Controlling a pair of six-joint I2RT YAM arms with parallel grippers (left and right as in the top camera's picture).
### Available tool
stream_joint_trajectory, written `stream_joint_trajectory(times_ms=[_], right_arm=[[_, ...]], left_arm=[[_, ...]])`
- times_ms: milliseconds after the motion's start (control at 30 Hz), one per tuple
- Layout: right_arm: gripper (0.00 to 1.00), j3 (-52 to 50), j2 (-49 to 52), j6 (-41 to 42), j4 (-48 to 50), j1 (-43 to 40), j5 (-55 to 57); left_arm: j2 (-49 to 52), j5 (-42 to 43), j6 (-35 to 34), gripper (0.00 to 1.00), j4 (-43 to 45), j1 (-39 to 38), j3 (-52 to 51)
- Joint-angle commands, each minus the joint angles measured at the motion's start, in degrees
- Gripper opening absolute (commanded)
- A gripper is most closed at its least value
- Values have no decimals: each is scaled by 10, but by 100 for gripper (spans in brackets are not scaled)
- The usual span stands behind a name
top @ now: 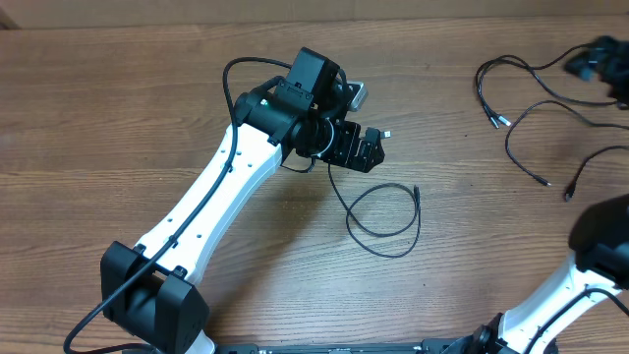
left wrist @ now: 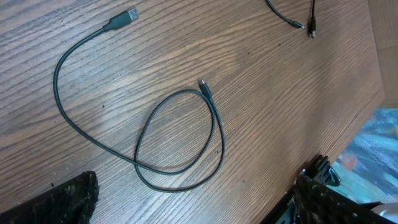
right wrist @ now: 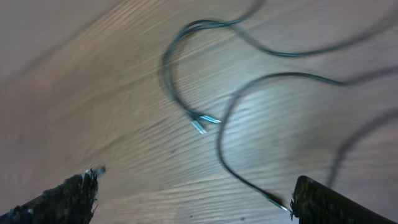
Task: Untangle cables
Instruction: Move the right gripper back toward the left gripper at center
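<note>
**One cable looped at mid-bench, the rest spread to its right**

The loop cable [top: 385, 218] lies flat on the bench [top: 118, 88], curled once over itself. Its small plug rests at the loop's upper right. The left wrist view shows the whole cable [left wrist: 180, 140], from the loop along a long bend to a USB plug [left wrist: 127, 14]. From overhead, much of that bend is hidden under the left arm [top: 226, 187].

The left fingers [top: 362, 149] hang just up and left of the loop. In their own view the left fingers [left wrist: 68, 199] are spread wide with nothing between them. The loop lies on the bench below the gap.

Well right of the loop and further back, the other cables [top: 536, 103] sprawl in several crossing strands with free ends. Overhead shows their spread. The right wrist view is blurred and catches several strands [right wrist: 224, 143] and some plug tips [right wrist: 205, 121], two of them side by side.

The right fingers [right wrist: 56, 199] are also wide apart and hold nothing. Overhead, the right arm [top: 601, 61] sits at the far right edge, past those cables, and its fingers cannot be made out there.
</note>
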Motion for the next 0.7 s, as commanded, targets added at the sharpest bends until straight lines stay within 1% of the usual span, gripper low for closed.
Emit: stream_joint_trajectory(times_ms=[0,133,300,533,667], right_arm=[[100,4,-1,-66,-10,51,-10],[100,-11,0,-98,-11,100,-10],[100,-72,0,-121,9,146,-11],[100,-172,0,-122,49,191,-20],[100,-201,0,-139,58,216,-22]], left_arm=[[-6,-4,9,100,-1,0,6],[-6,-4,9,100,-1,0,6],[-6,-4,9,100,-1,0,6],[-6,-4,9,100,-1,0,6],[-6,-4,9,100,-1,0,6]])
